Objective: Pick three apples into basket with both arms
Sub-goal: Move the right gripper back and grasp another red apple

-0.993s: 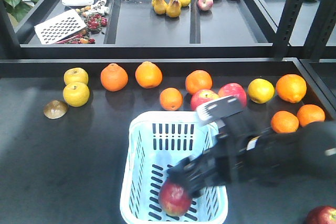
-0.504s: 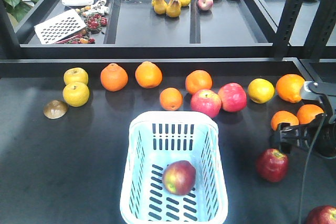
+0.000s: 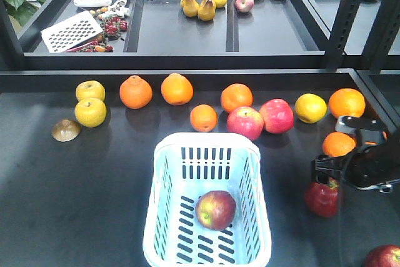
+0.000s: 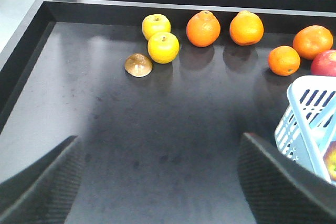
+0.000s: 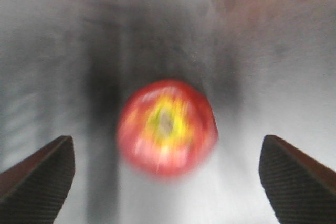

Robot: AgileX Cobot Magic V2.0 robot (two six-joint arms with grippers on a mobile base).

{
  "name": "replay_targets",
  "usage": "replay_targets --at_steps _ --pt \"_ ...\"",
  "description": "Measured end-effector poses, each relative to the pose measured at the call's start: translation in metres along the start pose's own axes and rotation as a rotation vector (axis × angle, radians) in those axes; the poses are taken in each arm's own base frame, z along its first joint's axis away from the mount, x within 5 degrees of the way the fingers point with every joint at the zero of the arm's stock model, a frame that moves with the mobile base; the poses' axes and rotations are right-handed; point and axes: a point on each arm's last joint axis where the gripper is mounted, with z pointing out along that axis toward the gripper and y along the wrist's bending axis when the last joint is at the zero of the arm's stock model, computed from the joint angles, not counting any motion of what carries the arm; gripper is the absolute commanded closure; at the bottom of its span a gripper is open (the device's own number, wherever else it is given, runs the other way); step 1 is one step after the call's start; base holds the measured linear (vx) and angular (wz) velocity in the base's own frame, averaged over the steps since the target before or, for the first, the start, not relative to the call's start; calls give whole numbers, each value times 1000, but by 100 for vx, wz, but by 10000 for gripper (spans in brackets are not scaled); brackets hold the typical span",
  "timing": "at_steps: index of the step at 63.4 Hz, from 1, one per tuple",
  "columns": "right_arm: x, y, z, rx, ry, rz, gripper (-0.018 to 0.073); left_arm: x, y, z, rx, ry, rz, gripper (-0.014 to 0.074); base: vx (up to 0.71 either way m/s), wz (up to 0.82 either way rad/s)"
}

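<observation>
Dark tabletop (image 3: pixel 75 186) – your basket (image 3: pixel 206 145) holds one apple (image 3: pixel 215 209); your right tool (image 5: pixel 165 153), jaws wide apart, hangs over a second apple (image 5: pixel 167 127) – left tool (image 4: pixel 157 182) likewise apart.

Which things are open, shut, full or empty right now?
Basket: upright, one fruit inside.
Apple in basket: lying loose inside.
Left pincer: open, empty.
Right pincer: open, empty.
Apple under right pincer: on table, not gripped.
Corner apple: on table, untouched.

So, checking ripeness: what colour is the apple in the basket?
Apple: dark red, yellow-green blush; best in front view.
</observation>
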Motion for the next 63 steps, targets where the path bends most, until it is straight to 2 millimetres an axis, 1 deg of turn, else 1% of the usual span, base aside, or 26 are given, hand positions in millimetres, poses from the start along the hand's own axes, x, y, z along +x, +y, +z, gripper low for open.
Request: replay_targets --at_steps 4,10,22,27,30,31,43,47,50,54,60,63 --pt "-3 -1 9 -1 14 6 -94 0 0 0 0 0 0 21 0 0" --pt "-1 -2 24 -4 54 19 -92 0 0 0 0 0 0 21 0 0" --pt "10 -5 49 1 114 44 -74 0 0 0 0 0 0 21 0 0" --pt "12 -5 54 2 126 51 -32 0 0 0 0 0 0 21 0 0" --pt "13 -5 56 2 131 54 12 0 0 0 0 0 0 21 0 0" --pt "13 -5 57 2 133 55 39 0 0 0 0 0 0 21 0 0" --pt "14 -4 57 -7 140 89 304 0 0 0 0 0 0 21 0 0" --pt "14 -4 56 -14 149 94 363 0 0 0 0 0 0 21 0 0" --pt "16 -3 54 -22 168 94 396 0 0 0 0 0 0 21 0 0" --pt "17 -1 49 -29 177 93 414 0 0 0 0 0 0 21 0 0" --pt "15 1 33 -39 157 88 412 0 0 0 0 0 0 21 0 0" --pt "13 2 20 -43 132 84 410 0 0 0 0 0 0 21 0 0"
